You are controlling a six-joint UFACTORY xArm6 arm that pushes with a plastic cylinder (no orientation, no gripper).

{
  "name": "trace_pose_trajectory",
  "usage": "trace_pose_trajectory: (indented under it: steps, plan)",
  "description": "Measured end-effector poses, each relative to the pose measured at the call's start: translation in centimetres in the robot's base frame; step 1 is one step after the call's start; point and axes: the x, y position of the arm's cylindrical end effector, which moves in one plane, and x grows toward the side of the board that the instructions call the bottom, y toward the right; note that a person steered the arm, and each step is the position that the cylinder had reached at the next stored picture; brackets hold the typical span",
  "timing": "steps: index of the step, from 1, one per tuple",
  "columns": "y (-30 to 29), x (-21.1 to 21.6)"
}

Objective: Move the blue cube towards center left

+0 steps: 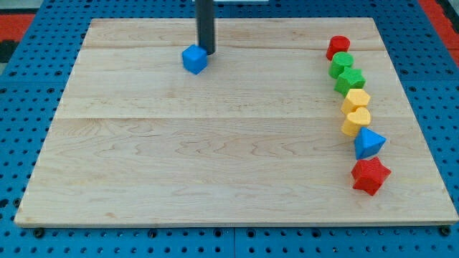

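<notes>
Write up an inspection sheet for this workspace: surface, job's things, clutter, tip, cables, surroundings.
Surface: pale wooden board, planks running across the view, flat.
Job's things: blue cube near the view's top, left of the middle.
Clutter: a curved column along the view's right edge, top to bottom: red cylinder, two green blocks, two yellow blocks, blue triangular block, red star.
Tip: my tip stands right beside the blue cube, at its upper right.
Cables: nothing seen.
Surroundings: blue perforated panel around the board; red patches at the top corners.
</notes>
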Motion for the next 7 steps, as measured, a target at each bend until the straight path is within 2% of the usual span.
trace_pose_trajectory:
  steps: [1,2,3,5,6,7]
  plan:
    - [-5.3,4.1]
    - [-5.3,5.5]
    - [-0.3,7.7]
    - [-10.3,8.4]
    - [-12.5,8.4]
    - [-4.2,6.2]
